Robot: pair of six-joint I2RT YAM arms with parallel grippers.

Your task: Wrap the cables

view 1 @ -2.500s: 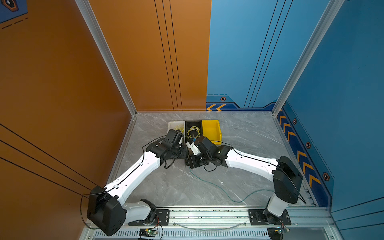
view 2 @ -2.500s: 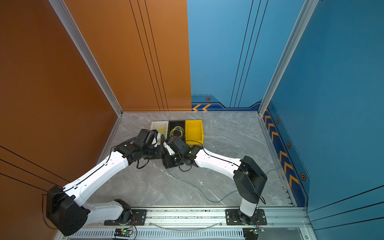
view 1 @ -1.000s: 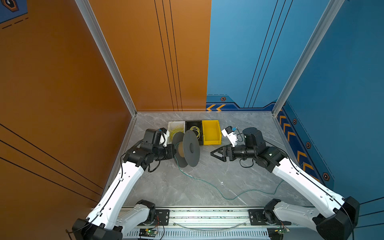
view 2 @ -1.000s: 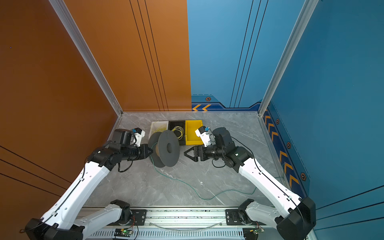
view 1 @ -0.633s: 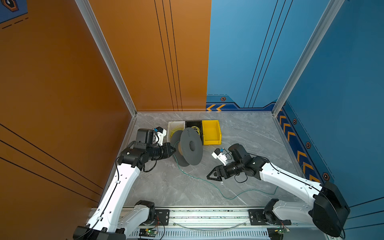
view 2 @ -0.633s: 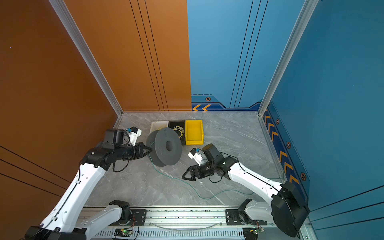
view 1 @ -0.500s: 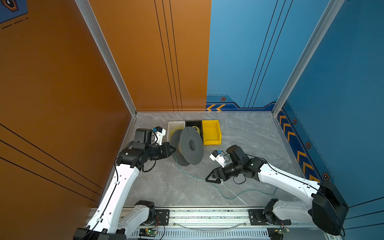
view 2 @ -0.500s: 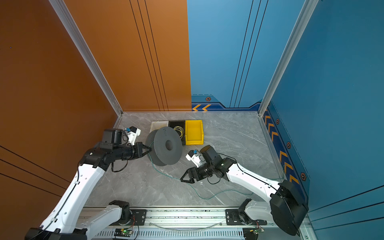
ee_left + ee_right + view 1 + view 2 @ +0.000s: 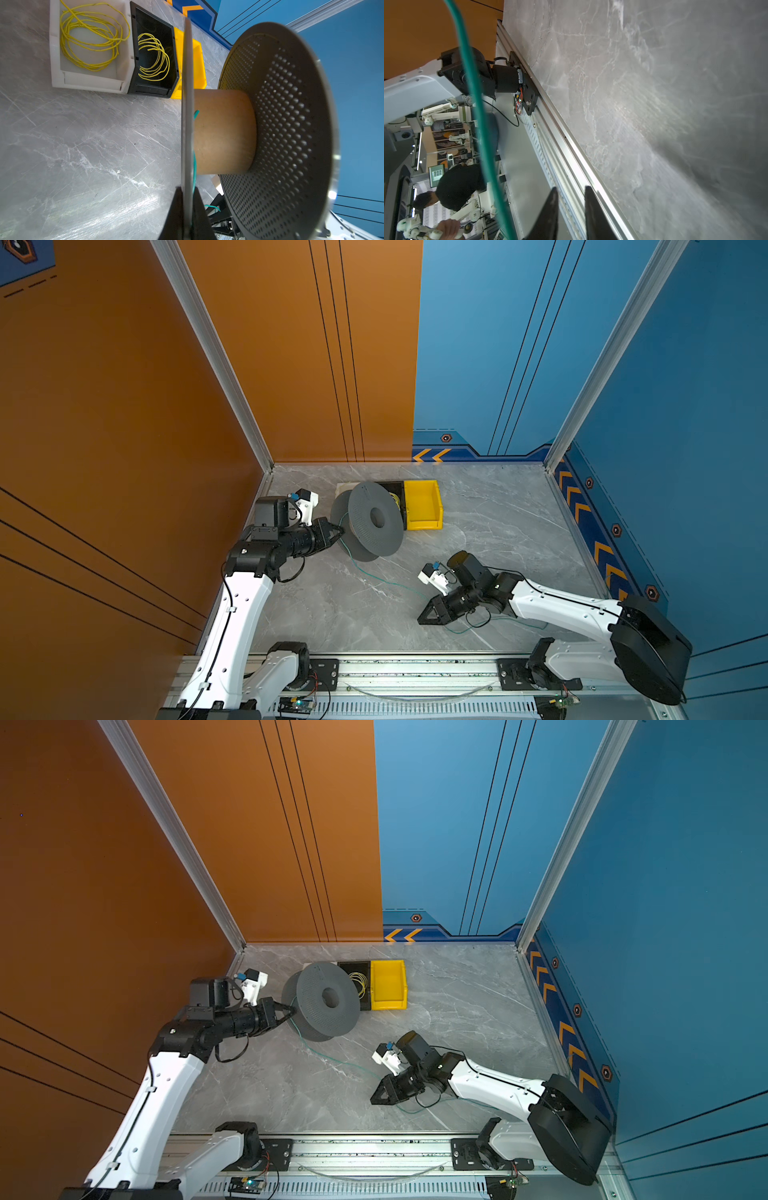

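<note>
The teal cable trails from the grey spool, whose flange the left gripper pinches, across the floor past the right gripper, its jaws nearly together on nothing, while behind the spool white and black bins hold yellow wire coils.

Grey marbled tabletop, polished, with soft glare. Matt grey perforated flanges on the spool around a cardboard-brown core. Glossy plastic bins: white, black, yellow. Smooth teal-green wire. Brushed aluminium rail along the lower edge.
</note>
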